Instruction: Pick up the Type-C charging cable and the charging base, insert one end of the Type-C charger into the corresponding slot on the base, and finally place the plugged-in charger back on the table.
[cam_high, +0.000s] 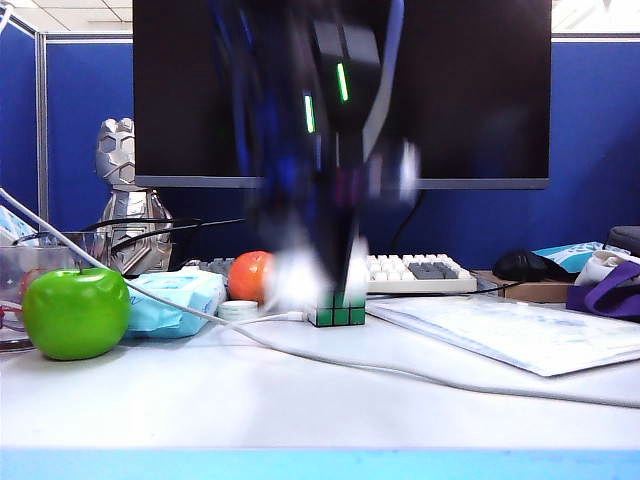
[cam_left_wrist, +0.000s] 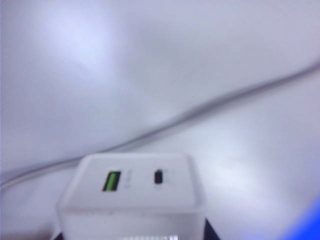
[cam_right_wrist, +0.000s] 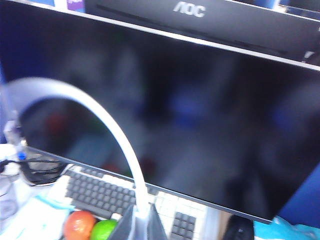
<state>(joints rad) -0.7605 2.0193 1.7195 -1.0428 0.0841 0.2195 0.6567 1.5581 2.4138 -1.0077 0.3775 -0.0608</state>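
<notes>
The charging base (cam_left_wrist: 132, 195), a white block showing a green port and a small Type-C slot, sits between the dark fingers (cam_left_wrist: 212, 233) of my left gripper (cam_left_wrist: 132, 236), which press on both its sides above the white table (cam_left_wrist: 100, 70). In the exterior view the base is a white blur (cam_high: 298, 275) under the blurred dark arms. My right gripper (cam_right_wrist: 142, 222) is raised in front of the monitor and shut on the Type-C charging cable (cam_right_wrist: 107, 122). The cable arcs up and over from the fingers; its plug is out of view.
A white cord (cam_high: 420, 375) crosses the table (cam_high: 300, 420). A green apple (cam_high: 76, 312), blue tissue pack (cam_high: 175, 300), orange (cam_high: 250, 275), Rubik's cube (cam_high: 336, 312), keyboard (cam_high: 420, 272), mouse (cam_high: 525, 265) and paper sheet (cam_high: 510, 330) stand around. The monitor (cam_right_wrist: 200, 110) is behind.
</notes>
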